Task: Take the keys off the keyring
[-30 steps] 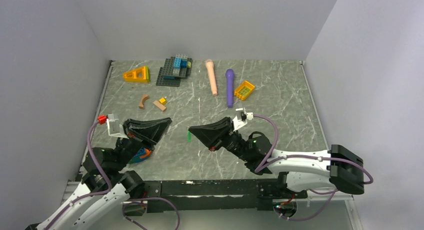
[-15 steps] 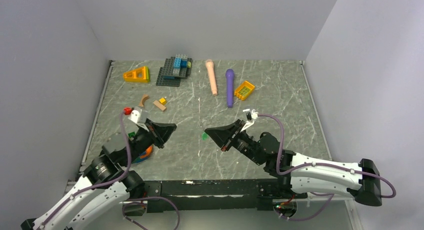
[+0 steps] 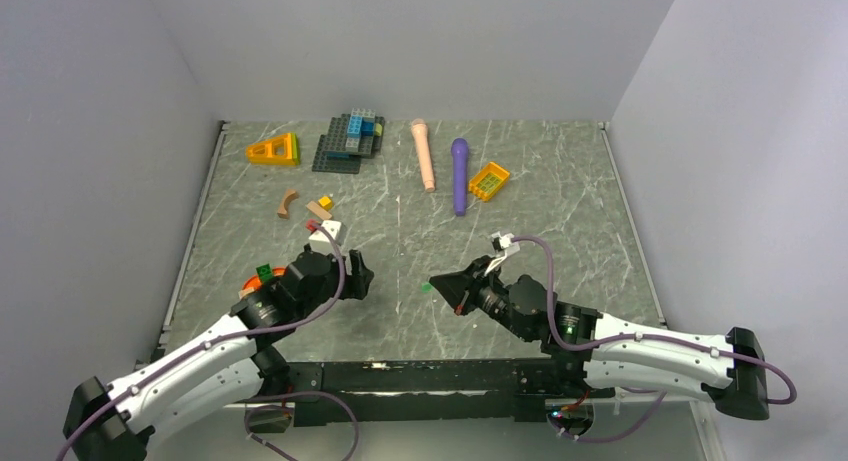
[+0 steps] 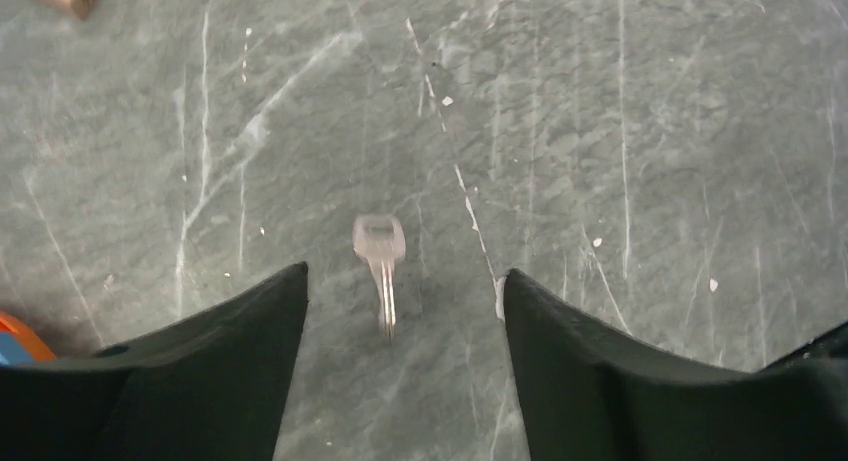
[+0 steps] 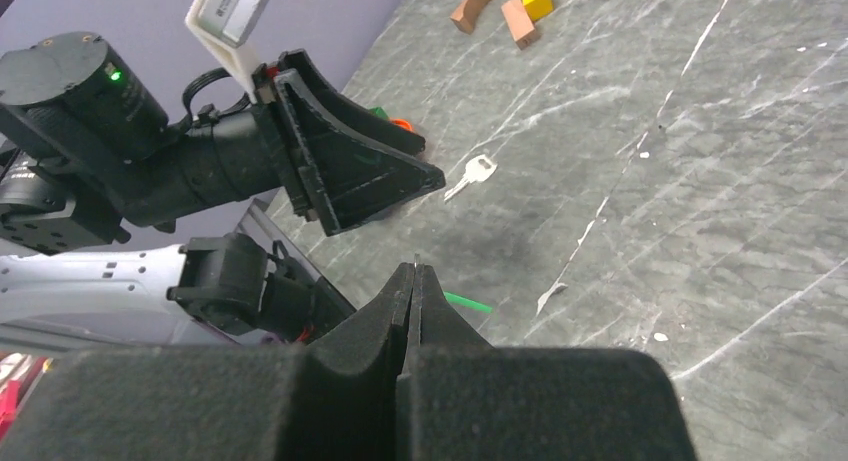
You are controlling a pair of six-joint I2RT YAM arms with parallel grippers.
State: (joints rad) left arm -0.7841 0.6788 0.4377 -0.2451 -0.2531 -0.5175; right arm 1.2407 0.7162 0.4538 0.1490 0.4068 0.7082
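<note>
A silver key [image 4: 380, 266] is falling loose towards the marble table [image 4: 620, 131], just ahead of my left gripper [image 4: 405, 271], which is open with nothing between its black fingers. The same key [image 5: 478, 171] shows in the right wrist view beside the left gripper's fingers [image 5: 350, 171]. My right gripper [image 5: 414, 268] is shut; a thin metal sliver, the keyring, peeks out at its tips and a green tag [image 5: 466, 302] sticks out beside them. From above, the left gripper [image 3: 355, 276] and right gripper [image 3: 435, 283] face each other low over the table, with the green tag [image 3: 425, 287] at the right tips.
An orange and green object [image 3: 258, 276] sits by the left arm. At the back lie a yellow wedge [image 3: 273, 150], a brick plate [image 3: 347, 139], a peach cylinder [image 3: 424, 154], a purple cylinder [image 3: 459, 174], a yellow basket [image 3: 489, 180] and small wooden blocks [image 3: 305, 206].
My left gripper went from shut to open and the key is now falling towards the table. The left arm swung right and lower; the right gripper drew back to the right with the keyring.
</note>
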